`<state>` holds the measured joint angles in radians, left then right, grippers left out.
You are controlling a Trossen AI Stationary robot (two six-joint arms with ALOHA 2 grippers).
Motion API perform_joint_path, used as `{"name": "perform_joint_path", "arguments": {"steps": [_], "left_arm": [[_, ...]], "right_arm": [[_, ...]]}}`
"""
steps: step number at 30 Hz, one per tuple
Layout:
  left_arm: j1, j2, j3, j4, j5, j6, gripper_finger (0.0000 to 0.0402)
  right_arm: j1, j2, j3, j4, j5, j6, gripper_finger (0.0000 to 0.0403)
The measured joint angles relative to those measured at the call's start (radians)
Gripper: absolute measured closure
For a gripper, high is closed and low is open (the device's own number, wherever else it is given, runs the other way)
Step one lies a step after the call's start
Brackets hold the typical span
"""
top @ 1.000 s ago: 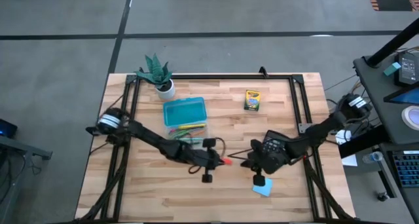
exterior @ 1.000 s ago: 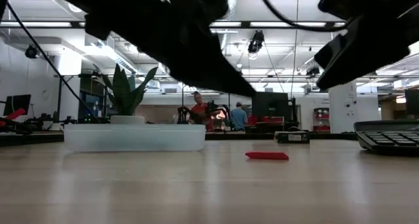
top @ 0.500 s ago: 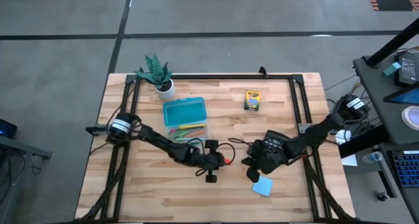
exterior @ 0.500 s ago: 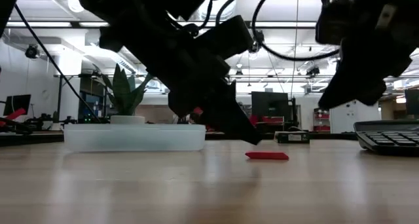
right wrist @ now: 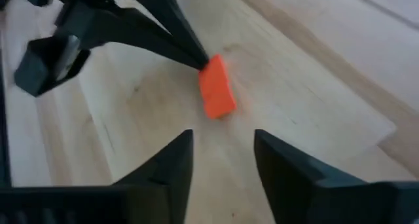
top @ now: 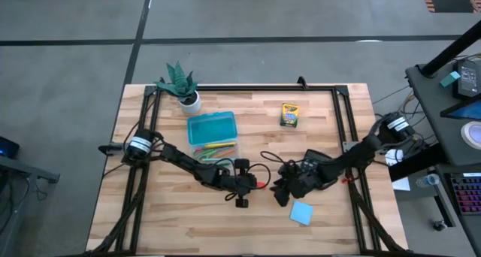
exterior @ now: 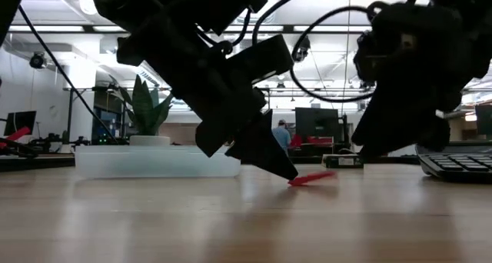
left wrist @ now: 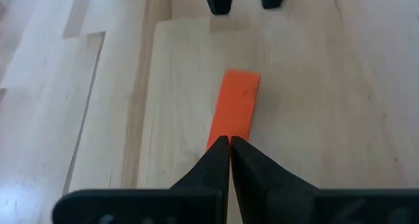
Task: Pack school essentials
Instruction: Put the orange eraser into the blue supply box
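A small flat red piece [left wrist: 237,106] lies on the wooden table [top: 225,219] near its middle. My left gripper [left wrist: 229,143] is shut, its tips at the piece's near end. My right gripper [right wrist: 222,137] stands open a little to the right of the piece, pointing at it and touching nothing. A square blue sticky pad [top: 301,213] lies flat near my right gripper, toward the near edge. The yellow-green crayon box [top: 289,114] lies farther back. Coloured pencils [top: 214,147] lie in a clear tray under a blue lid [top: 212,128]. My left gripper presses its shut fingertips [exterior: 286,173] on the red piece's end [left wrist: 221,133] nearest that arm, slanting down from the table's left, in line with the piece's length. The piece is tilted: that end is on the table and the other end [exterior: 329,174] is raised.
A small potted green plant [top: 181,85] stands at the far left corner. A dark calculator [exterior: 455,160] lies on the right side of the table. A black frame [top: 248,87] runs along the table's edges. Bare wood lies along the near edge.
My left gripper has come down onto the red piece, whose far end has tipped up off the table. My right gripper has sunk, rolled, and gone from over the blue sticky pad toward the red piece; the pad now lies uncovered.
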<state>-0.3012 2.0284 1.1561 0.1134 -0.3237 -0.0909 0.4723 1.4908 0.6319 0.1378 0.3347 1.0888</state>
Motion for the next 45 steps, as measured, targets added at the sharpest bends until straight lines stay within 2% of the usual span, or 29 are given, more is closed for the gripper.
{"name": "perform_joint_path", "arguments": {"steps": [8, 17, 26, 33, 45], "left_arm": [[0.003, 0.000, -0.001, -0.010, 0.000, -0.001, 0.0402], [0.007, 0.000, -0.002, -0.019, 0.000, -0.008, 0.0402], [0.007, 0.000, -0.002, -0.019, 0.001, -0.008, 0.0402], [0.007, 0.000, -0.003, -0.018, 0.000, -0.008, 0.0402], [0.007, 0.000, -0.003, -0.016, 0.000, -0.010, 0.0402]], "right_arm": [[-0.022, 0.074, 0.000, 0.091, -0.029, 0.023, 0.0185], [-0.054, 0.124, 0.001, 0.174, -0.029, 0.019, 0.0161], [-0.082, 0.196, 0.001, 0.313, -0.024, 0.013, 0.0167], [-0.087, 0.217, 0.015, 0.319, -0.022, 0.014, 0.0182], [-0.104, 0.219, 0.023, 0.311, -0.028, 0.019, 0.0284]]}}
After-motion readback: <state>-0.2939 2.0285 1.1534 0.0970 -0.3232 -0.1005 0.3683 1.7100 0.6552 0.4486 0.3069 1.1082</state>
